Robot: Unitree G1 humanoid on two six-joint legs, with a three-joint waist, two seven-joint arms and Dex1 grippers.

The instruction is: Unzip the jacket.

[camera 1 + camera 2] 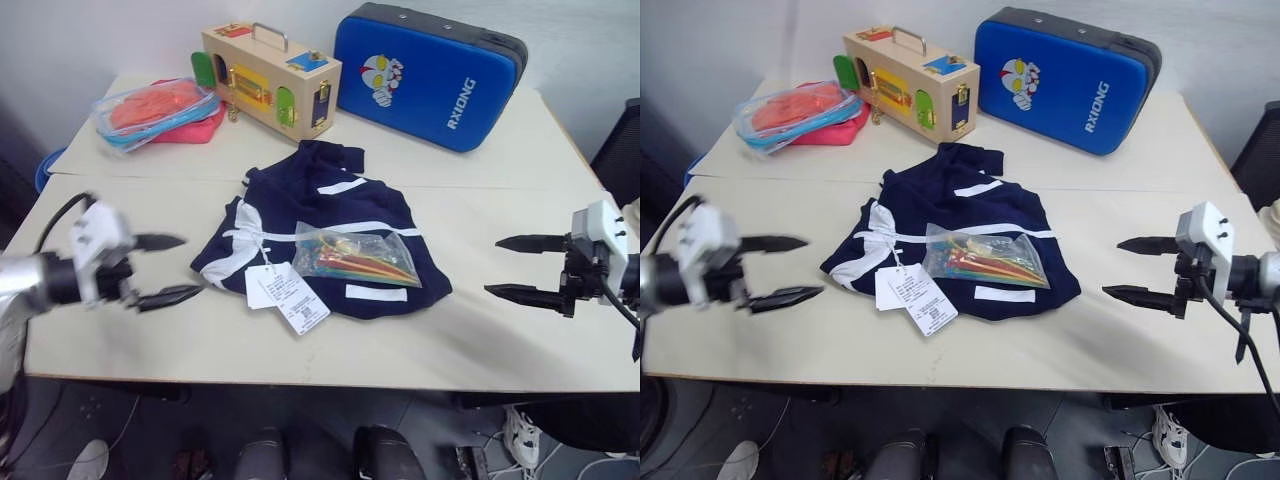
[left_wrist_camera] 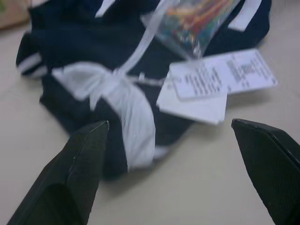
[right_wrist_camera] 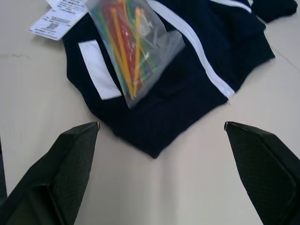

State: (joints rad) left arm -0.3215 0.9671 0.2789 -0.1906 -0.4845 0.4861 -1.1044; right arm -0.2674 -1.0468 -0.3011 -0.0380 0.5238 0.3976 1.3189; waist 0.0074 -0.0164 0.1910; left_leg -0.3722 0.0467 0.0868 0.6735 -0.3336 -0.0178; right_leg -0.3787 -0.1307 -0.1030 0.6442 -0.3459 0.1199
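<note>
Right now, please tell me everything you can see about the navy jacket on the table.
The jacket is small, of navy-blue fabric with white stripes and white rectangular patches. It lies crumpled and flat near the middle of the beige table, front up, with its white zipper running along it. White paper hang tags lie at its near edge, partly on the table. A clear plastic bag of colourful sticks rests on top of it. Neither end effector touches it.
</note>
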